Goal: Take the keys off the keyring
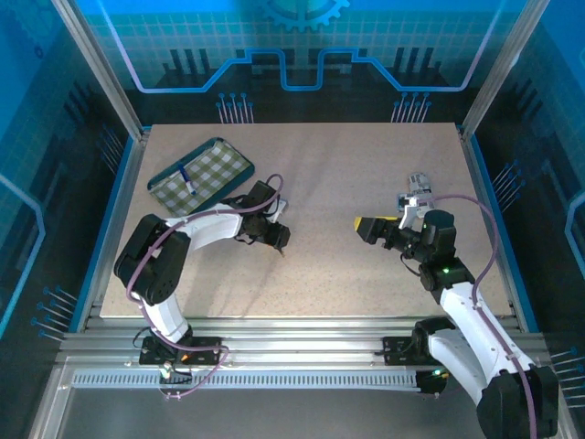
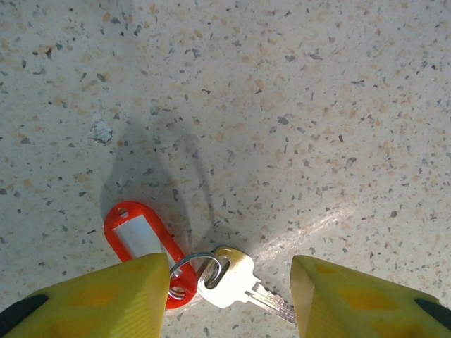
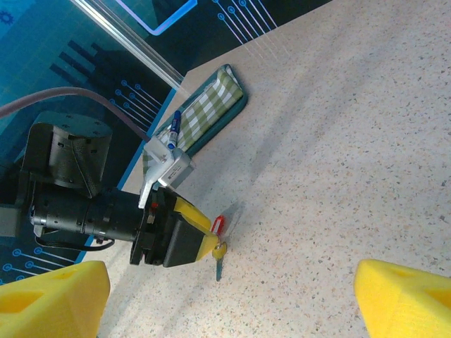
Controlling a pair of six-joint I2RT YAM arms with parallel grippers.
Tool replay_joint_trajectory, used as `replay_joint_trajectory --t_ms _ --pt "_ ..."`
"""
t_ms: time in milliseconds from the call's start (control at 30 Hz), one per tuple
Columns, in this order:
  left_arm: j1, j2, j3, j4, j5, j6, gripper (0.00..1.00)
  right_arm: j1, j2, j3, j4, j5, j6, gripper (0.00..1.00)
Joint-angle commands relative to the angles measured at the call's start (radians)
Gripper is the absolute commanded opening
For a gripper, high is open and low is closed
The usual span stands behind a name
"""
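Top overhead, facing 12 o'clock; left wrist close over speckled beige tabletop (image 2: pixel 282 105); right wrist raised, facing 9 o'clock; wrists share red-tagged metal keyring (image 2: pixel 137 239).

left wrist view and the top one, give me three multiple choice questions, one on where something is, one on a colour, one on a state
1. Where does the checked case lie?
A. near the far left corner of the table
B. near the far right corner
C. between the two arm bases

2. What colour is the keyring tag?
A. blue
B. red
C. green

3. How is the key placed?
A. inside the checked case
B. lying well apart from the ring
C. flat on the table, its head threaded on the ring

Answers:
1 A, the top view shows it by the far left corner.
2 B, the tag is bright red in the left wrist view.
3 C, the ring passes through the key's head, between the open fingers of the left gripper.
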Motion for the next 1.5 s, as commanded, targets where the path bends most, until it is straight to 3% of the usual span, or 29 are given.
replay_joint_trajectory --t_ms 0,167,333,467,867,1133,1333,1467 --pt "-0.019 0.027 -0.004 -0.044 -0.034 0.029 0.50 0.015 -0.003 -0.005 0.021 -0.020 0.003 0.91" --pt "-0.030 0.041 -0.004 -0.044 -0.054 0.030 0.47 0.015 -0.010 -0.006 0.018 -0.019 0.003 0.91" --pt "-0.040 0.046 -0.002 -0.054 -0.075 0.029 0.35 0.014 -0.018 -0.007 0.013 -0.015 0.001 0.91" --pt "-0.044 0.007 -0.016 -0.050 -0.108 0.021 0.44 0.015 -0.018 -0.013 0.019 -0.015 0.003 0.91" --pt "-0.043 -0.075 -0.061 -0.023 -0.118 0.009 0.44 0.014 -0.003 -0.022 0.053 -0.024 0.018 0.91" --pt "-0.052 -0.028 -0.054 -0.005 -0.102 0.009 0.45 0.014 0.005 -0.026 0.066 -0.029 0.025 0.91" --pt "-0.052 0.004 -0.052 0.017 -0.109 0.014 0.42 0.015 -0.007 -0.024 0.048 -0.021 0.016 0.91" --pt "-0.056 0.014 -0.057 0.032 -0.129 0.012 0.34 0.014 -0.007 -0.023 0.046 -0.017 0.013 0.91"
